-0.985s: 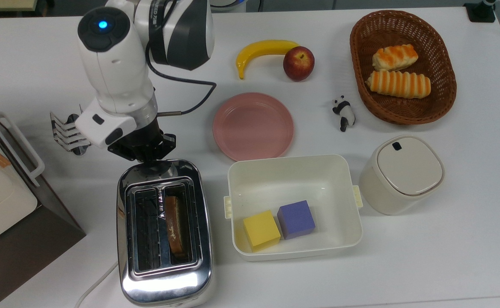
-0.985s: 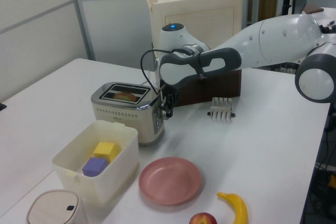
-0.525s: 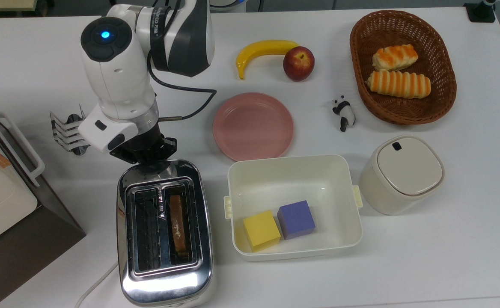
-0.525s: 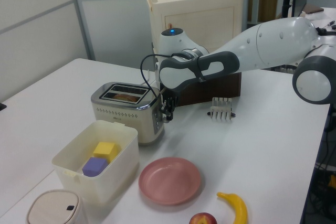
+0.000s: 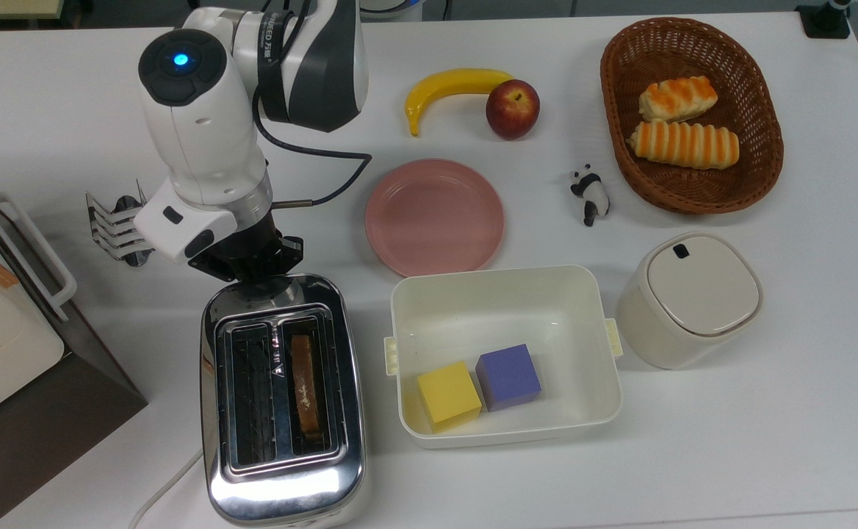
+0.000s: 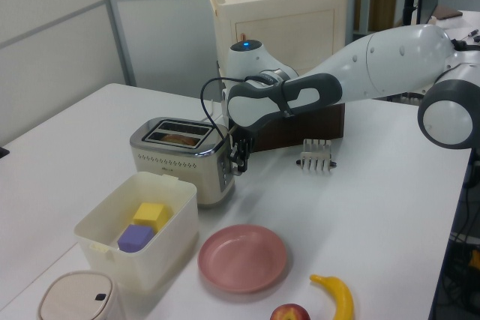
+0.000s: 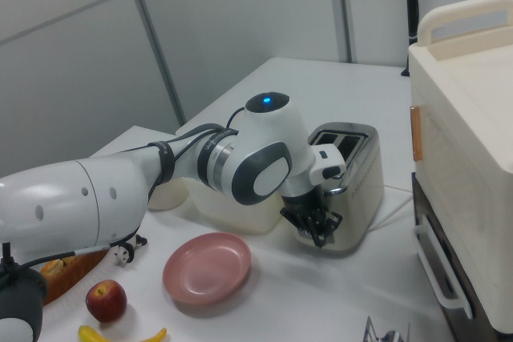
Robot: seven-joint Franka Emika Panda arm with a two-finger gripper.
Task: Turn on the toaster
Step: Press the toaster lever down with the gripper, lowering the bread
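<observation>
Right now I see the gripper (image 6: 238, 157) pressed against the lever end of the toaster (image 5: 282, 400), low down by its end face; its jaws are together. That chrome toaster stands near the top view's bottom edge, between the white-and-brown appliance (image 5: 3, 330) and the cream tub (image 5: 504, 294). A slice of bread (image 5: 305, 382) sits sunk in its right slot in the top view. The tub holds a yellow block (image 5: 448, 394) and a purple block (image 5: 508, 376), touching. A pink plate (image 5: 434, 217) lies just beyond the tub.
</observation>
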